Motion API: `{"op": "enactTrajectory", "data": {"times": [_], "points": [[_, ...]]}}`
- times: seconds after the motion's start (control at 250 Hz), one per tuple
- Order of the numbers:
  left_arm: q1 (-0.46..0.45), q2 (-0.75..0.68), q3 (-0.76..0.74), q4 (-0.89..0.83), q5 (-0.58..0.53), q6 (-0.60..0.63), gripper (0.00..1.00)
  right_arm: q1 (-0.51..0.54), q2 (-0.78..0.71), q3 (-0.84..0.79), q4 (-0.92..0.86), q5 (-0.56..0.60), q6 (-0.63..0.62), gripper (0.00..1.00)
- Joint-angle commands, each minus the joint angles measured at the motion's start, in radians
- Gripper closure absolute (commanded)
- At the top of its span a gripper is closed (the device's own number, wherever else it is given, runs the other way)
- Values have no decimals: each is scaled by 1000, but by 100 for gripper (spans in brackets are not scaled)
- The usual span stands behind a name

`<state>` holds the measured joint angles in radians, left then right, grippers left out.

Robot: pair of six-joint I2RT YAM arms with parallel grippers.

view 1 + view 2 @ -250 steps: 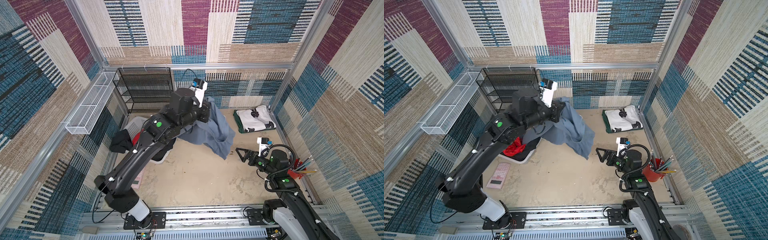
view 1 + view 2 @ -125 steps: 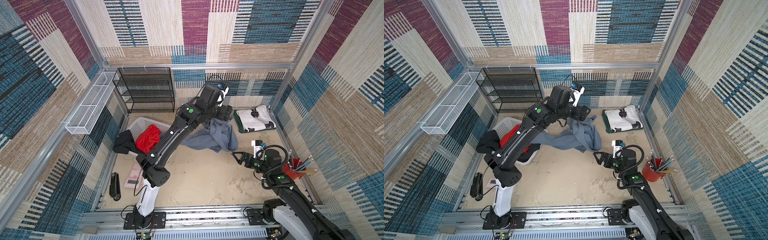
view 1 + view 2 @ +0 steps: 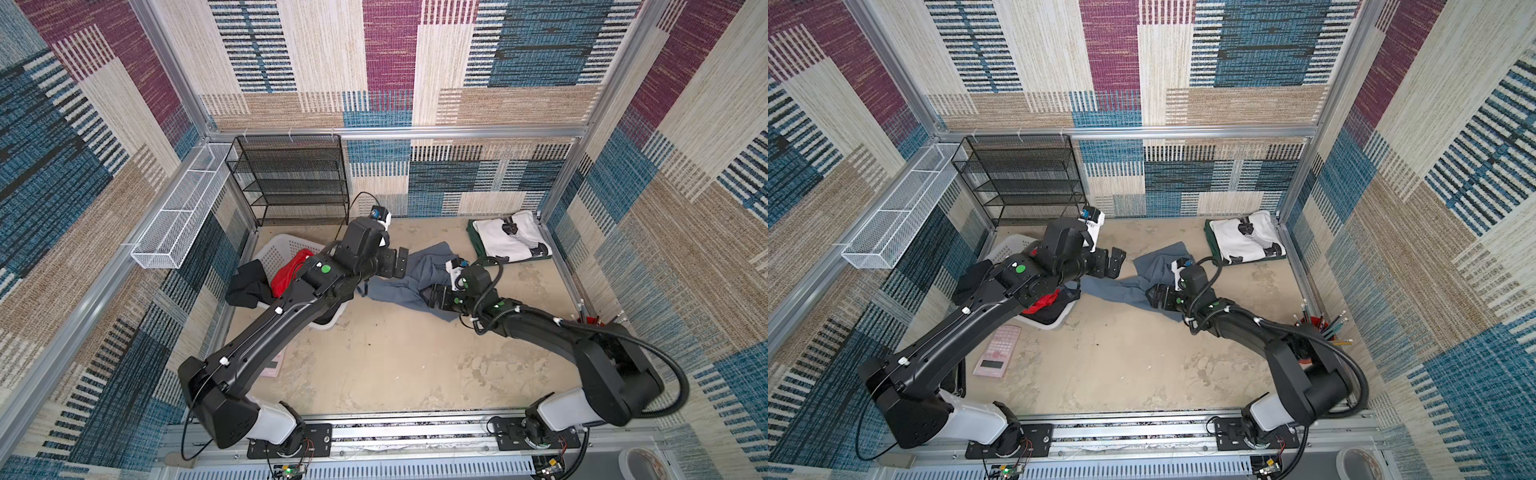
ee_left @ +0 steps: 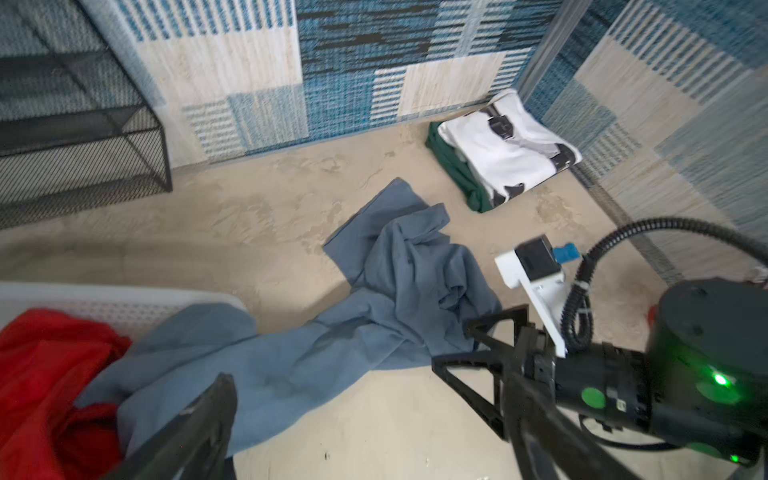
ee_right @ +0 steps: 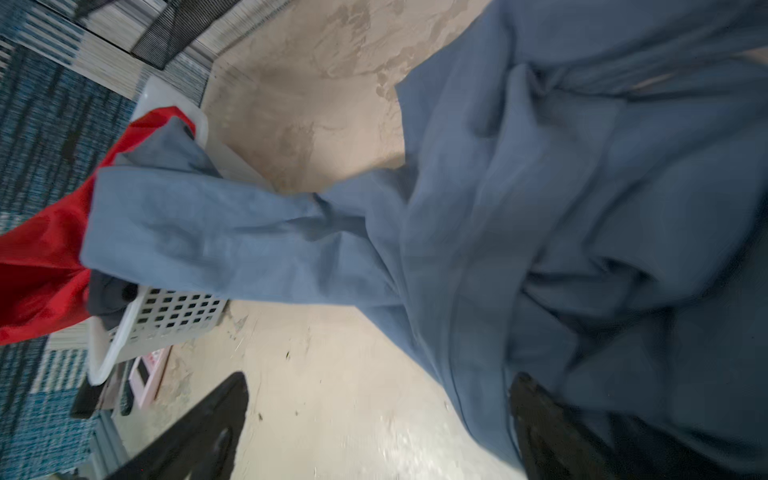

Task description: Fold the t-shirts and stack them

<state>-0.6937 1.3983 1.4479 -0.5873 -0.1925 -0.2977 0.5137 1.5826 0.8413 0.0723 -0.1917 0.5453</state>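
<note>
My left gripper [image 3: 401,264] now gapes, the grey shirt [image 3: 394,292] dropped crumpled mid-table, so my right gripper [image 3: 430,297], also spread, reaches in to flatten it.

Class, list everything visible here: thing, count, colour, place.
grey t-shirt: one, grey, crumpled, centre
white t-shirt: one, white-and-black, far right corner
green t-shirt: one, green, under white t-shirt
basket: one, white, left
red cloth: one, red, in basket
black cloth: one, black, over basket rim
shelf: one, black, back left
wire tray: one, white, left wall
calculator: one, pink, front left
pencil cup: one, red, right edge
left gripper: one, black, open, near centre
right gripper: one, black, open, at grey t-shirt
</note>
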Motion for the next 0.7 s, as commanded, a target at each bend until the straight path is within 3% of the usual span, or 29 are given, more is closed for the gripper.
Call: {"op": "enactTrajectory", "data": {"times": [0.0, 0.124, 0.248, 0.336, 0.408, 0.476, 0.6, 0.696], "points": [[14, -71, -121, 67, -52, -91, 0, 21, 159, 130, -104, 217, -34, 1], [32, -179, -259, 73, -83, -128, 0, 23, 342, 256, -204, 349, -51, 1], [43, -252, -337, 35, -133, -131, 1, 23, 442, 313, -214, 326, -74, 0], [43, -259, -379, 13, -175, -125, 12, 22, 480, 336, -200, 263, -88, 21], [43, -234, -410, 8, -164, -126, 14, 14, 502, 358, -193, 192, -96, 57], [43, -195, -427, -5, -179, -132, 14, 8, 502, 384, -207, 162, -113, 77], [45, -143, -441, -14, -214, -127, 19, -4, 444, 418, -253, 184, -144, 100], [49, -113, -460, 16, -211, -113, 23, -38, 358, 420, -256, 134, -148, 100]]}}
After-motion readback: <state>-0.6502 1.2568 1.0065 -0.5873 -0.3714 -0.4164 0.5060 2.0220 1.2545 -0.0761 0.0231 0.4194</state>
